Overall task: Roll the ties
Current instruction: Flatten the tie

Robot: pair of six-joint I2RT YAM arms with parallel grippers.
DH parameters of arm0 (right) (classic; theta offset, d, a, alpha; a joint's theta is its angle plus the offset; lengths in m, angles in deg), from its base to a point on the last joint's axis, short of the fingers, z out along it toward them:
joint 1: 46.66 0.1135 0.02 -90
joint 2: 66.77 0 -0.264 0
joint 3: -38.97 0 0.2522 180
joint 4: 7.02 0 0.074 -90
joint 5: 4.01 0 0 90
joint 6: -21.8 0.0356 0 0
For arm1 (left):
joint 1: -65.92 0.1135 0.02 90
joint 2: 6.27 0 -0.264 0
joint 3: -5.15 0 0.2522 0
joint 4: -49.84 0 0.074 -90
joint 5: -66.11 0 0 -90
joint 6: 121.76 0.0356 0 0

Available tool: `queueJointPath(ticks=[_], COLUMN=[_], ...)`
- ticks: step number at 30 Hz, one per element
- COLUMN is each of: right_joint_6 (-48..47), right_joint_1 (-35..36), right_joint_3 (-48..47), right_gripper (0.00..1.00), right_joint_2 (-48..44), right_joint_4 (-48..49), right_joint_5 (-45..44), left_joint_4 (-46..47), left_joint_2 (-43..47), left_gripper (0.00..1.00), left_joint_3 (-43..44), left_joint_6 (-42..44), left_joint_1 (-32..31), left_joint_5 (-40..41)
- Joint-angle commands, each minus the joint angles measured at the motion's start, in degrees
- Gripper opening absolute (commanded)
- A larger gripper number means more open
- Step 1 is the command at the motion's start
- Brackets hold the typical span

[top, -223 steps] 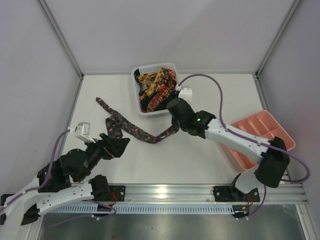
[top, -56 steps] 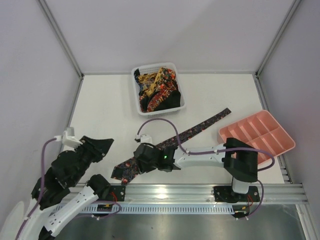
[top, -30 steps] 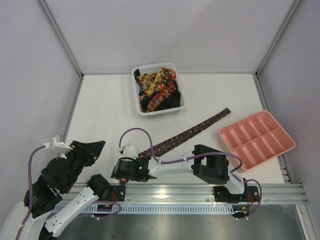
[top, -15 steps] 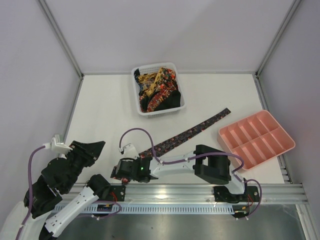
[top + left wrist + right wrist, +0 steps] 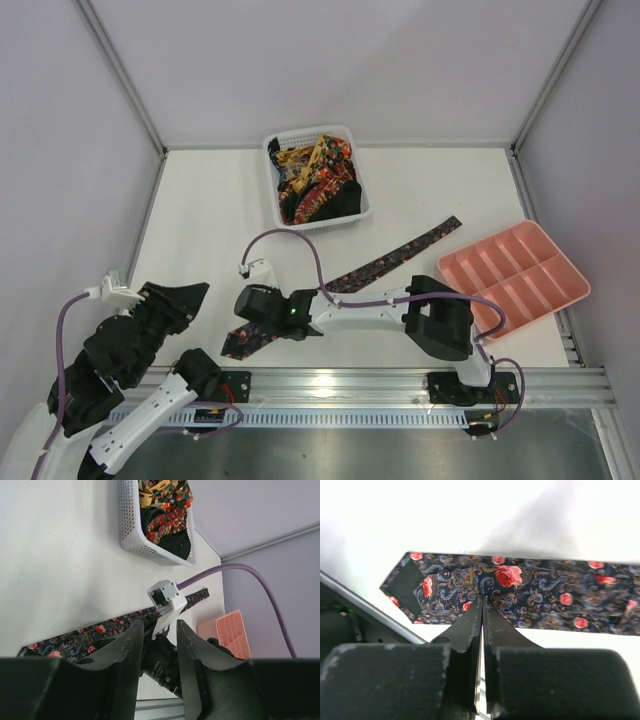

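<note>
Jaws of my right gripper are pressed together on a pinch of the rose-patterned tie near its wide end. That end lies by the near edge of the table, and the strip runs diagonally toward the pink tray. My left gripper hangs off to the side, fingers spread on nothing, while more ties fill the white basket.

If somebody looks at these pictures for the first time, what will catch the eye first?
First comes the long patterned tie, dark with red flowers, lying diagonally across the white table from the front edge toward the pink tray on the right. The right gripper has its jaws closed on the tie's wide end near the front edge. At the back stands a white basket heaped with more colourful ties.
</note>
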Motion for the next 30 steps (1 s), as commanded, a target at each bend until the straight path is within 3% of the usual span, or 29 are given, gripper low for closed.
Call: queueJointPath(ticks=[1,13,17,22,26,27,30], right_joint_6=[0.4,3.5,2.2,0.6,-0.9,-1.3,-5.0], right_joint_1=[0.1,0.3,-0.8,-3.5,-8.8,-10.7,-21.8], right_joint_3=[-2.5,-0.8,-0.3,5.2,13.8,15.6,22.5], right_gripper=[0.00,0.00,0.41,0.53,0.53,0.53,0.52], right_joint_2=[1.5,3.7,2.1,-6.1,-19.3,-21.5,-29.0], right_joint_4=[2.5,3.5,3.3,2.4,0.0,-0.2,0.3], right_joint_5=[1.1,5.8,7.6,7.0,3.8,4.3,10.3], left_joint_4=[-0.3,-0.7,-0.3,-0.5,3.5,5.1,12.6], left_joint_2=[-0.9,-0.8,-1.8,-7.8,-14.0,-15.3,-19.9], left_gripper=[0.39,0.43,0.49,0.49,0.35,0.20,0.04], left_joint_3=[1.6,1.1,0.5,-1.0,-4.6,-5.9,-11.5], left_joint_6=[-0.2,-0.2,-0.2,-0.2,1.7,2.0,1.3], left_joint_1=[-0.3,-0.3,-0.3,-0.3,-0.3,-0.3,-0.3], left_joint_5=[0.9,0.9,-0.4,-3.4,-8.7,-11.7,-17.8])
